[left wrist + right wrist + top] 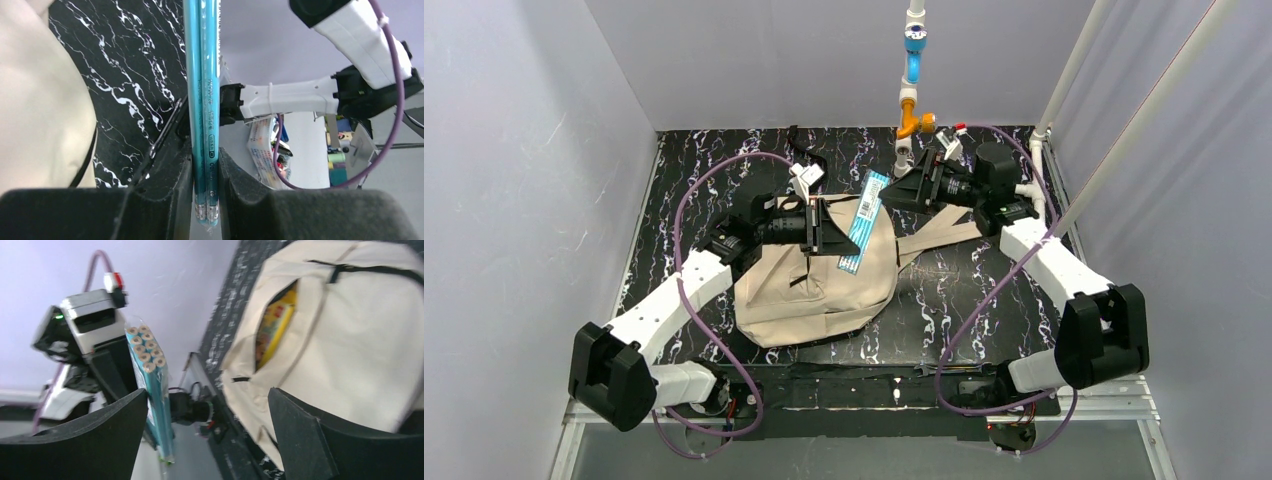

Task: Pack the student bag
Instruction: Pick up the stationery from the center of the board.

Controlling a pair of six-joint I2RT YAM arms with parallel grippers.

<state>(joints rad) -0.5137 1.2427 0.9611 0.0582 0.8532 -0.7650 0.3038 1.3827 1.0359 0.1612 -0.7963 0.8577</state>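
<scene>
The left gripper (205, 167) is clamping one end of a pack of teal pencils (864, 222), its arm reaching forward over the student bag (814, 285). The right gripper (907, 190) is hanging with jaws spread wide, just beside the pack's far end, gripping nothing. The bag is lying mid-table, its opening showing a yellow book (272, 327). The black marbled table (984, 290) is showing on each side of it, with pale walls (524, 200) closing in on three sides
</scene>
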